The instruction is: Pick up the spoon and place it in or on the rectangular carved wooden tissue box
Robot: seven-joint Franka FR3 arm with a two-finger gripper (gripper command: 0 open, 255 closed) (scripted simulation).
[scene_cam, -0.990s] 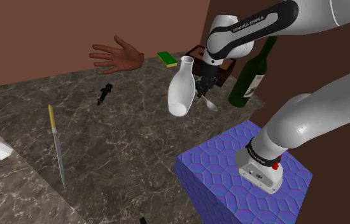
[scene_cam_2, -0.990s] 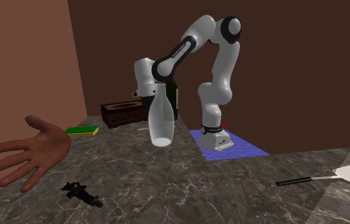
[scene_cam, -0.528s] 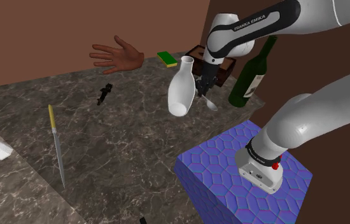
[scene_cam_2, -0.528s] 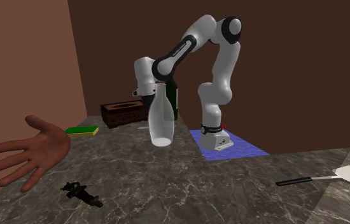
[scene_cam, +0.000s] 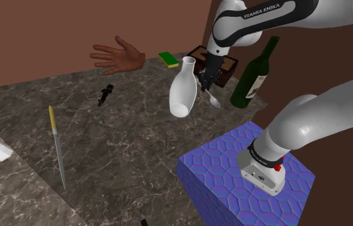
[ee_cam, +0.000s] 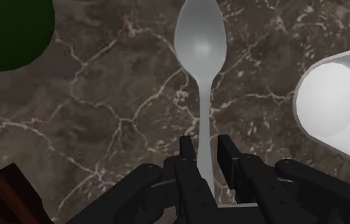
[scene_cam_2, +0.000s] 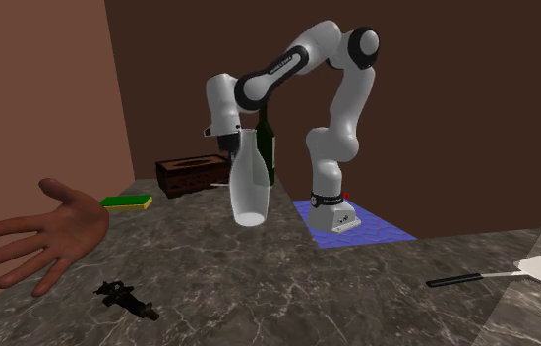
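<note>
- Above the dark veined marble counter (scene_cam: 130, 128), in the shoulder view, the all-black two-finger gripper (scene_cam: 207, 81) hangs from the white arm. It is pinched on the handle of the pale grey spoon (scene_cam: 214, 99), whose bowl hangs at the gripper's five o'clock.
- At the gripper's nine o'clock, just beside it, stands the white round-bellied vase (scene_cam: 183, 93). The dark green glass bottle (scene_cam: 253, 76) stands at its three o'clock.
- The rectangular carved brown wooden tissue box (scene_cam: 228, 66) sits behind the gripper, toward twelve o'clock, and the arm partly hides it. The spoon is near the box but not on it.
- A green-and-yellow sponge (scene_cam: 168, 59) lies at the vase's eleven o'clock, and a brown model hand (scene_cam: 119, 56) lies at its ten o'clock.
- In the second exterior view the gripper (scene_cam_2: 229, 149) is at the vase's (scene_cam_2: 248, 192) eleven o'clock. The tissue box (scene_cam_2: 190, 175) is at the vase's nine o'clock, on the counter. The bottle (scene_cam_2: 265, 147) rises behind the vase at one o'clock.
- In the wrist view the two fingers (ee_cam: 186, 151) stand narrow, with the spoon's (ee_cam: 199, 38) thin handle clasped between them. Its oval bowl reaches out past the fingertips over the marble.
- The vase's white base (ee_cam: 339, 108) lies to one side of the spoon and the bottle (ee_cam: 11, 28) to the other.
</note>
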